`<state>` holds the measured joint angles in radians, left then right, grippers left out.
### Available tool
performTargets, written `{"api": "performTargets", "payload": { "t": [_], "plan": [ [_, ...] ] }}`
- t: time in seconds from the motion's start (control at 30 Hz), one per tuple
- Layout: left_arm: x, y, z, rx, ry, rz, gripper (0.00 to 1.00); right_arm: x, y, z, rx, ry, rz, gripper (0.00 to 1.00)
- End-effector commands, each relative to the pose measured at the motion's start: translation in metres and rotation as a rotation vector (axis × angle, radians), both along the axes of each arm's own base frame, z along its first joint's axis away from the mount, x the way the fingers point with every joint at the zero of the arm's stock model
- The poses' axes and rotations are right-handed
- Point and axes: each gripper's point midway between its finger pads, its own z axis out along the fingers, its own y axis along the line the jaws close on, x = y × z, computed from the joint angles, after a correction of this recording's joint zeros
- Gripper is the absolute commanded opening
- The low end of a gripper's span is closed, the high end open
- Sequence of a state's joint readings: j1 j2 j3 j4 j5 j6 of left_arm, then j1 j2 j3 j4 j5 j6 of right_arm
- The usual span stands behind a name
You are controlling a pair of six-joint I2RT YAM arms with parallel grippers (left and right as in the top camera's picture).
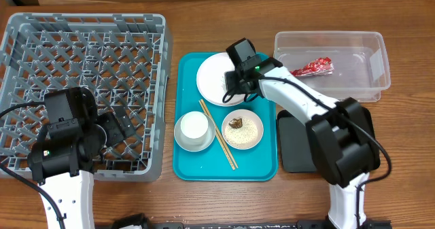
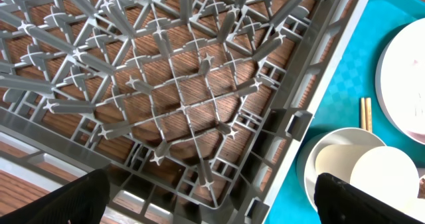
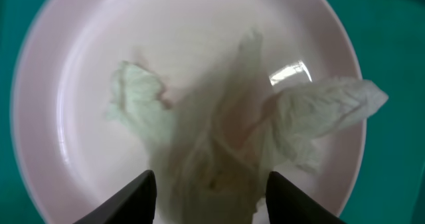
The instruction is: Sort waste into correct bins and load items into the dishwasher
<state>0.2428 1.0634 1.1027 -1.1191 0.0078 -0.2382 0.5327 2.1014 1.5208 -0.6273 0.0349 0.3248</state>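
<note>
My right gripper [image 1: 234, 86] hangs low over the large white plate [image 1: 212, 76] on the teal tray. In the right wrist view its open fingers [image 3: 211, 184] straddle the crumpled white tissue [image 3: 265, 124] lying on that plate [image 3: 73, 84]. The red wrapper [image 1: 312, 68] lies in the clear tub [image 1: 370, 86]. A smaller plate [image 1: 242, 129] holds rice grains and a brown scrap [image 1: 236, 123]. Chopsticks [image 1: 217, 134] lie beside a bowl [image 1: 194, 130]. My left gripper [image 1: 115, 128] is open and empty over the grey crate's [image 1: 81, 52] near right corner [image 2: 212, 191].
The teal tray [image 1: 204, 164] sits between the crate and the black tray [image 1: 296, 144]. In the left wrist view the bowl [image 2: 332, 151] holds a small cup [image 2: 388, 174], next to the crate wall [image 2: 319, 84]. The right arm reaches across the black tray.
</note>
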Motion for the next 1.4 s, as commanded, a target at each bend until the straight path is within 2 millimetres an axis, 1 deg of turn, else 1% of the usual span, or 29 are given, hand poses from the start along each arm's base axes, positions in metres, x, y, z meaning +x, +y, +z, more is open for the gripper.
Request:
{"api": "performTargets", "payload": {
  "t": [0.0, 0.03, 0.1, 0.13, 0.2, 0.23, 0.3, 0.37, 0.4, 0.47, 0.53, 0.57, 0.67, 0.7, 0.73, 0.8, 0.83, 0.9, 0.93, 1.0, 1.07, 1.13, 1.2, 1.27, 1.37],
  "plan": [
    [0.004, 0.0, 0.009, -0.014, -0.028, 0.018, 1.0, 0.01, -0.001, 0.009, -0.012, -0.043, -0.038, 0.2],
    [0.004, 0.0, 0.009, -0.014, -0.028, 0.018, 1.0, 0.013, -0.001, 0.022, -0.003, -0.058, -0.041, 0.06],
    [0.004, 0.0, 0.009, -0.014, -0.028, 0.018, 1.0, 0.02, -0.004, 0.048, 0.018, -0.094, -0.053, 0.04],
    [0.004, 0.0, 0.009, -0.014, -0.028, 0.018, 1.0, 0.024, -0.006, 0.064, 0.033, -0.118, -0.062, 0.04],
    [0.004, 0.0, 0.009, -0.014, -0.028, 0.018, 1.0, 0.033, -0.016, 0.104, 0.067, -0.18, -0.088, 0.04],
    [0.004, 0.0, 0.009, -0.014, -0.028, 0.018, 1.0, 0.037, -0.024, 0.126, 0.084, -0.216, -0.106, 0.04],
    [0.004, 0.0, 0.009, -0.014, -0.028, 0.018, 1.0, 0.042, -0.044, 0.163, 0.106, -0.279, -0.15, 0.04],
    [0.004, 0.0, 0.009, -0.014, -0.028, 0.018, 1.0, 0.044, -0.075, 0.192, 0.122, -0.326, -0.242, 0.04],
    [0.004, 0.0, 0.009, -0.014, -0.028, 0.018, 1.0, 0.044, -0.094, 0.201, 0.121, -0.335, -0.304, 0.04],
    [0.004, 0.0, 0.009, -0.014, -0.028, 0.018, 1.0, 0.04, -0.133, 0.206, 0.108, -0.317, -0.427, 0.04],
    [0.004, 0.0, 0.009, -0.014, -0.028, 0.018, 1.0, 0.035, -0.169, 0.197, 0.094, -0.259, -0.54, 0.04],
    [0.004, 0.0, 0.009, -0.015, -0.028, 0.018, 1.0, 0.031, -0.187, 0.188, 0.084, -0.219, -0.599, 0.04],
    [0.004, 0.0, 0.009, -0.015, -0.028, 0.018, 1.0, 0.019, -0.221, 0.16, 0.059, -0.12, -0.719, 0.04],
    [0.004, 0.0, 0.009, -0.015, -0.028, 0.018, 1.0, 0.016, -0.229, 0.148, 0.047, -0.088, -0.742, 0.04],
    [0.004, 0.0, 0.009, -0.015, -0.028, 0.018, 1.0, 0.014, -0.234, 0.141, 0.042, -0.07, -0.752, 0.04],
    [0.004, 0.0, 0.009, -0.015, -0.028, 0.018, 1.0, 0.016, -0.237, 0.128, 0.051, -0.049, -0.759, 0.08],
    [0.004, 0.0, 0.009, -0.014, -0.028, 0.018, 1.0, 0.019, -0.238, 0.124, 0.06, -0.054, -0.76, 0.21],
    [0.004, 0.0, 0.009, -0.014, -0.028, 0.018, 1.0, 0.025, -0.239, 0.127, 0.074, -0.08, -0.757, 0.43],
    [0.004, 0.0, 0.009, -0.014, -0.028, 0.018, 1.0, 0.028, -0.238, 0.132, 0.079, -0.099, -0.74, 0.5],
    [0.004, 0.0, 0.009, -0.014, -0.028, 0.018, 1.0, 0.032, -0.231, 0.149, 0.098, -0.132, -0.665, 0.53],
    [0.004, 0.0, 0.009, -0.014, -0.028, 0.018, 1.0, 0.034, -0.22, 0.173, 0.133, -0.17, -0.563, 0.55],
    [0.004, 0.0, 0.009, -0.014, -0.028, 0.018, 1.0, 0.027, -0.207, 0.198, 0.17, -0.202, -0.443, 0.55],
    [0.004, 0.0, 0.009, -0.014, -0.028, 0.018, 1.0, 0.01, -0.186, 0.221, 0.213, -0.219, -0.264, 0.55],
    [0.004, 0.0, 0.009, -0.014, -0.028, 0.018, 1.0, -0.009, -0.171, 0.232, 0.238, -0.215, -0.124, 0.58],
    [0.004, 0.0, 0.009, -0.014, -0.028, 0.018, 1.0, -0.039, -0.165, 0.227, 0.235, -0.121, -0.101, 0.58]
  ]
}}
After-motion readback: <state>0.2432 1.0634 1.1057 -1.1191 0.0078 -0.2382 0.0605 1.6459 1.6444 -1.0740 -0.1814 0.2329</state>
